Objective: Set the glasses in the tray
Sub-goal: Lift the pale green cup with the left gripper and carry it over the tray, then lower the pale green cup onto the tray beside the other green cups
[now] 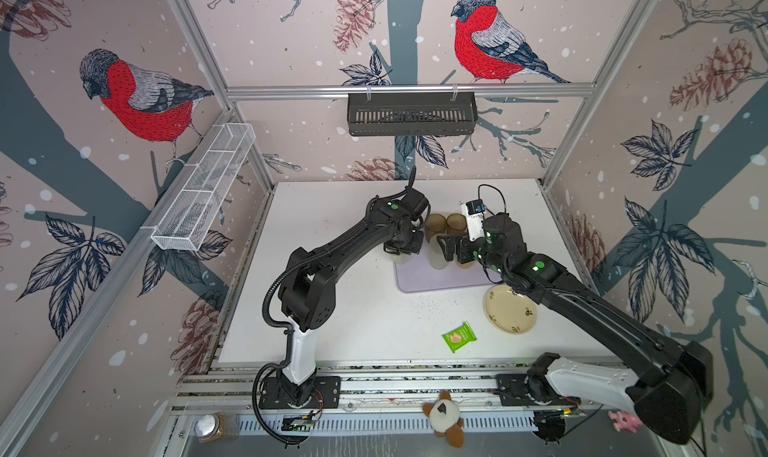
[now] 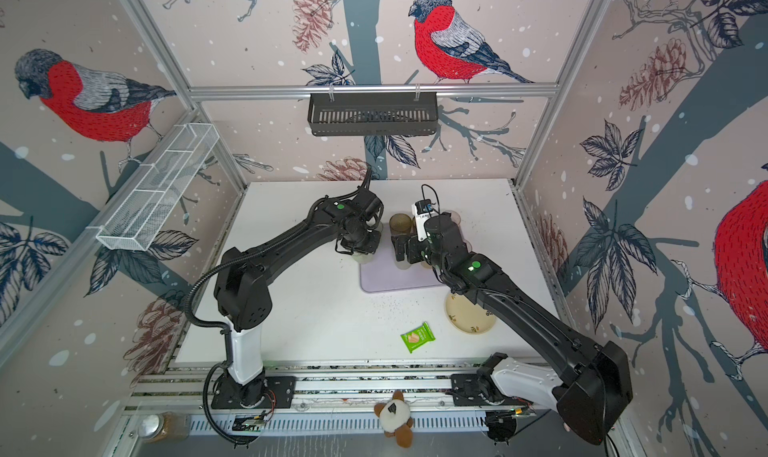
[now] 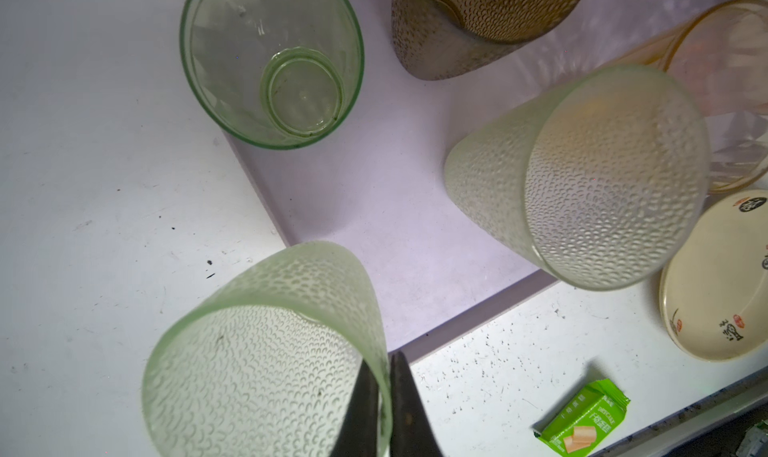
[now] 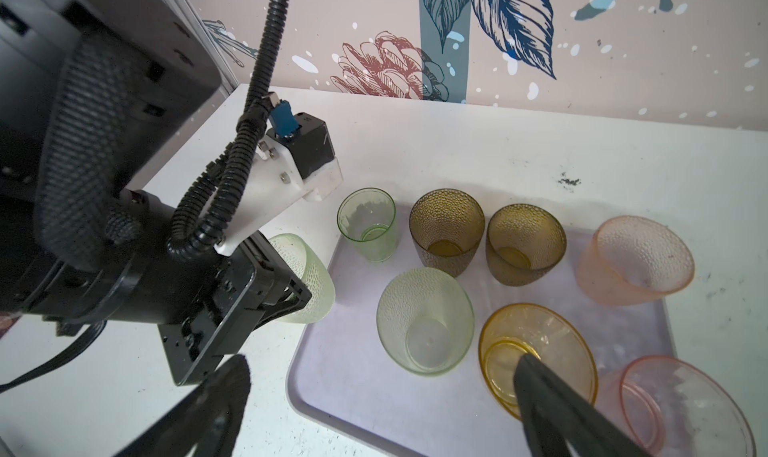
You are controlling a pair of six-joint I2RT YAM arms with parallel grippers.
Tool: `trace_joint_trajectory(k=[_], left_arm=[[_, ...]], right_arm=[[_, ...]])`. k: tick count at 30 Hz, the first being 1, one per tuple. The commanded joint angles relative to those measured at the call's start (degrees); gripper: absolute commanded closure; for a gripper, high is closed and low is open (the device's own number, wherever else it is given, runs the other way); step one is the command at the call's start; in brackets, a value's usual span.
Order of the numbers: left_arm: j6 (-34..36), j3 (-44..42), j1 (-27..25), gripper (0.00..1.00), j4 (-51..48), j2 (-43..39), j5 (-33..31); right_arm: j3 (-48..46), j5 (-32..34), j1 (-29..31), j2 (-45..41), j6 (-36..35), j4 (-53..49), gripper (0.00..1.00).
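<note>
While the left gripper [image 3: 384,409] is pinching the rim wall of the dimpled green tumbler [image 3: 257,351], one finger inside and one outside, that glass is pointing mouth-up with its long axis tilted well off vertical. It is sitting just beside the left edge of the lilac tray [image 4: 365,392]; I cannot tell whether its base is touching the table [image 4: 540,151].

Seven other glasses are standing upright on the tray, mouths up:
- the smooth green tumbler [image 4: 365,230] is occupying the far-left corner;
- the brown tumblers [image 4: 446,230] are pairing up along the far edge;
- the dimpled pink tumbler [image 4: 640,259] is sitting at the far right;
- the frosted pale tumbler [image 4: 424,322], amber tumbler [image 4: 536,351] and smooth pink tumbler [image 4: 681,405] are forming the nearer row.

The right gripper [image 1: 451,247] is hovering over the tray with its jaws spread wide, gripping nothing.
</note>
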Motion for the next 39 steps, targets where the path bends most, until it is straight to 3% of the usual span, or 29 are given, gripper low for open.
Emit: trace_joint_trajectory(k=[1, 11, 39], left_arm=[[-0.7, 0.6, -0.4, 0.99, -0.3, 0.6, 0.7], [-0.7, 0.9, -2.0, 1.0, 0.0, 2.4, 0.1], [-0.6, 3.1, -2.5, 1.0, 1.1, 6.8, -0.2]], right_arm=[[-1.7, -1.6, -1.6, -1.6, 3.0, 1.3, 0.01], [-4.9, -4.4, -6.5, -4.5, 5.6, 1.8, 0.01], [-6.4, -4.7, -10.3, -7.1, 6.1, 1.6, 0.0]])
